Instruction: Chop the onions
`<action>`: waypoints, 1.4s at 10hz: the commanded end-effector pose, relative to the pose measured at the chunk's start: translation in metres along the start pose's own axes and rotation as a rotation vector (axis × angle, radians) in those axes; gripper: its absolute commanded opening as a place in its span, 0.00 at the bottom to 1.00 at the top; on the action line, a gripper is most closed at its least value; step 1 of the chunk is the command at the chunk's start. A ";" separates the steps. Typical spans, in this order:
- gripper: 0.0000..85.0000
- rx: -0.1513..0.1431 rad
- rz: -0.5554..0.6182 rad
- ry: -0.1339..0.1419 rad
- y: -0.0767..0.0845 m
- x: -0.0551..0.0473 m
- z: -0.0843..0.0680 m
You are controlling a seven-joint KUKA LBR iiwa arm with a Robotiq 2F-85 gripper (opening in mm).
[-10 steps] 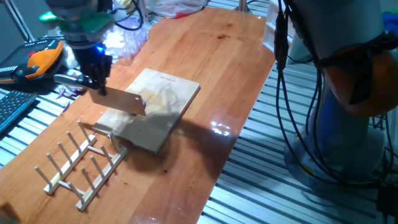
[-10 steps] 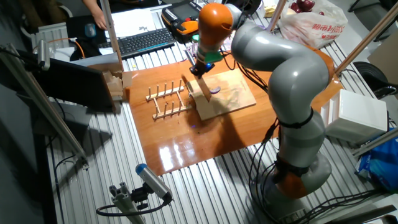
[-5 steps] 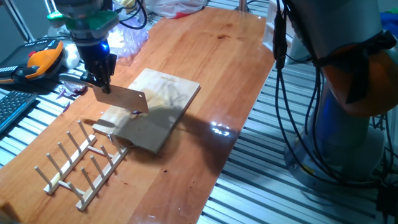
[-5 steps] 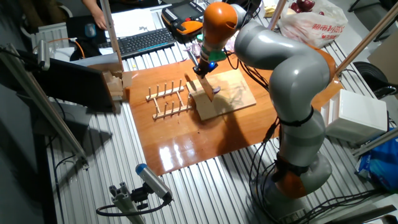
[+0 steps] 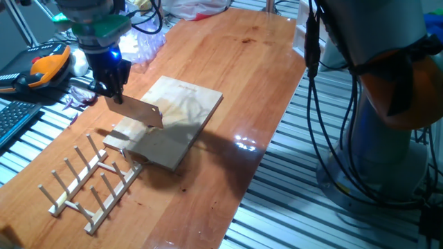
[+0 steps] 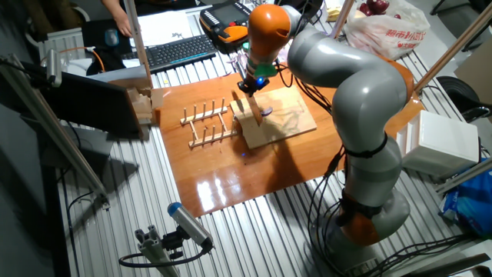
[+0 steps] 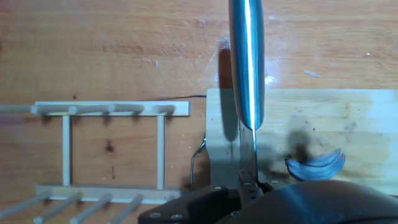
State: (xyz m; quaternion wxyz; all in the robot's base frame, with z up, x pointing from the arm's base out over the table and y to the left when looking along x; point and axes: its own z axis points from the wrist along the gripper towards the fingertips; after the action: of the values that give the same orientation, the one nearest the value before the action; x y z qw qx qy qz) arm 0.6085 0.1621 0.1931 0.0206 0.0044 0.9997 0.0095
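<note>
My gripper (image 5: 111,88) is shut on the blade of a steel cleaver (image 5: 138,111), near the handle, and holds it tilted over the left end of the wooden cutting board (image 5: 181,111). In the hand view the blade (image 7: 245,62) shows edge-on, running away from my gripper (image 7: 249,186) over the board's end (image 7: 348,118). A small purple onion wedge (image 7: 315,165), crescent-shaped, lies on the board just right of the blade and apart from it. In the other fixed view the onion (image 6: 266,112) sits beside the cleaver (image 6: 247,105). In the first fixed view the blade hides most of the onion.
A wooden peg rack (image 5: 90,180) lies just left of the board, also in the hand view (image 7: 106,155). Purple scraps (image 5: 79,100), a plastic bag (image 5: 142,45) and an orange tool (image 5: 48,66) sit behind my gripper. The table edge (image 5: 256,173) runs to the right.
The cleaver came down slightly and shifted a little sideways, staying over the board's left end. The board and the onion have not moved.
</note>
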 end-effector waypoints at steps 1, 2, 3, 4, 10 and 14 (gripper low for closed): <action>0.00 0.009 -0.016 0.000 0.000 0.000 0.000; 0.00 0.025 -0.038 -0.005 -0.005 -0.001 0.001; 0.00 0.023 -0.030 0.001 -0.019 -0.002 0.005; 0.00 0.029 -0.010 0.004 -0.032 -0.002 0.010; 0.00 0.019 -0.043 0.014 -0.067 0.004 0.033; 0.00 0.007 -0.068 -0.046 -0.070 0.004 0.069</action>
State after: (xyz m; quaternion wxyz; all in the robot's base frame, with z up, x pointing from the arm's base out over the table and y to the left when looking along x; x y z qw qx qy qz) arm 0.6065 0.0930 0.1226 0.0438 -0.0289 0.9986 0.0052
